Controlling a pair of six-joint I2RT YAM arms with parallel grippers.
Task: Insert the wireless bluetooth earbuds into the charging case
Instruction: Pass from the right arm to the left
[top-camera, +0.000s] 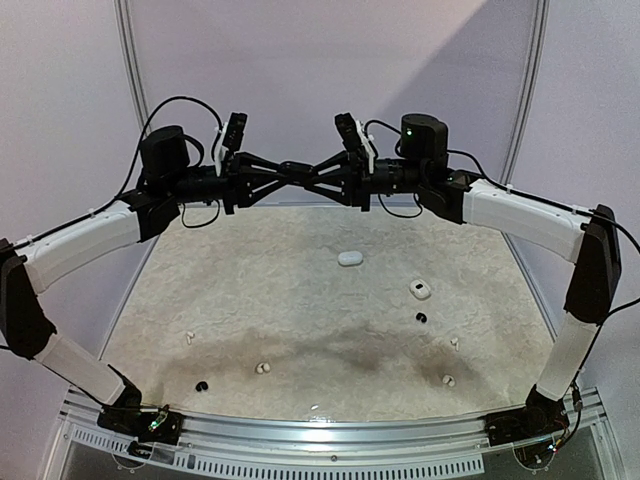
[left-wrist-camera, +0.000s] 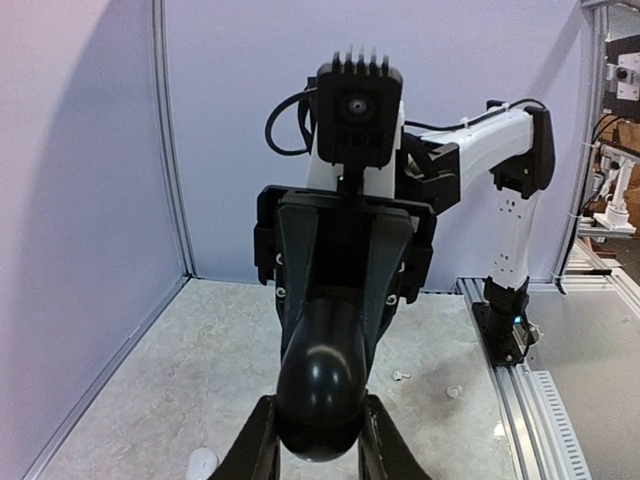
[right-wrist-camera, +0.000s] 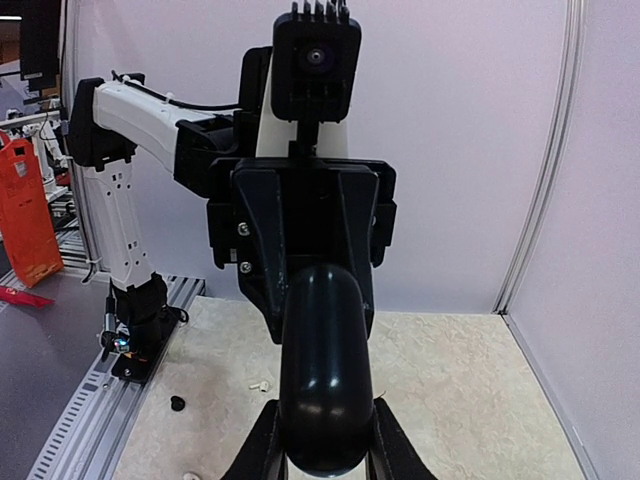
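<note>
High above the mottled beige table top (top-camera: 300, 300), the left gripper (left-wrist-camera: 318, 455) and the right gripper (right-wrist-camera: 322, 450) meet tip to tip. Each has its fingers pressed against the sides of one glossy black rounded object (left-wrist-camera: 320, 385), apparently a charging case, so both look clamped on it, one from each end.

The earbuds lie far below the grippers, scattered on the table toward the arm bases. The tiny white pebble-like earbuds (top-camera: 263, 368) sit at both sides, and the two tiny black earbuds (top-camera: 201, 386) lie well apart from each other. A small white oval case (top-camera: 350, 258) rests almost directly under the grippers, and a second small white case (top-camera: 420, 290) lies off toward the right arm.

The buds are probably very light, hard and smooth, and likely to skid or flip under a pinch. Taking one across its widest part with the fingertips only seems safest. The shiny black shell may slip if either grip loosens.
</note>
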